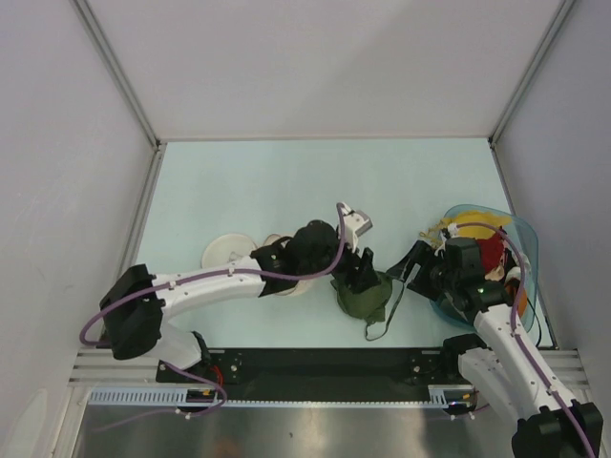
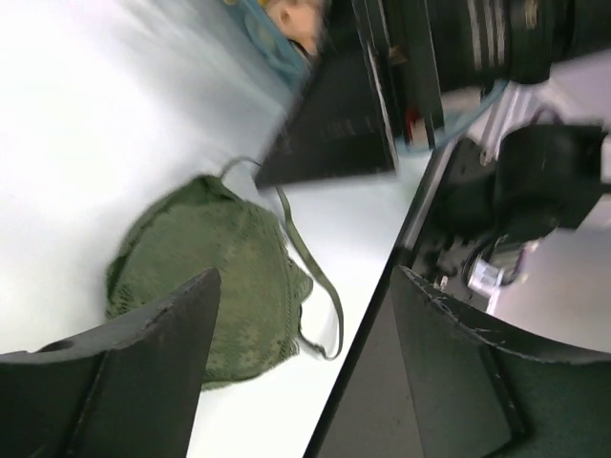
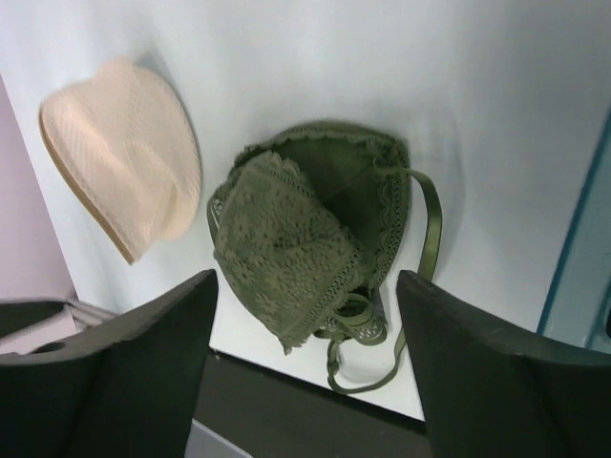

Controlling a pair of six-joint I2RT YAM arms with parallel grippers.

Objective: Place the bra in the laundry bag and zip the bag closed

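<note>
Left pincer (image 1: 363,272): spread wide and holding nothing. It hangs right over the bra, and in its own wrist view the two dark fingers (image 2: 143,372) frame the green bundle without pinching it. I cannot tell whether the tips touch the fabric.
Right pincer (image 1: 417,262): also spread and also empty. It points across at the bra from the other side, and its fingers (image 3: 496,382) stand well apart with the garment showing between them.
Bra (image 1: 363,298): down on the tabletop (image 1: 286,181), under the left pincer's tips and just off the right pincer's, so it sits squarely between the two. It is folded on itself with a lace cup (image 3: 286,239) uppermost, and a thin strap (image 3: 435,224) loops out to the side. It is outside the bag.
Laundry bag (image 1: 225,250): behind the left pincer, back along that arm, which crosses over part of it. From the right pincer it lies past the bra, the laundry bag (image 3: 124,162) showing as a cream domed shell with a tan rim. A strip of bare tabletop separates it from the bra. I cannot tell whether the zip is open or done up.
Blue tub (image 1: 525,239): behind the right pincer, under that arm's wrist. A yellow garment (image 1: 468,224) and a red garment (image 1: 492,253) are heaped inside.
</note>
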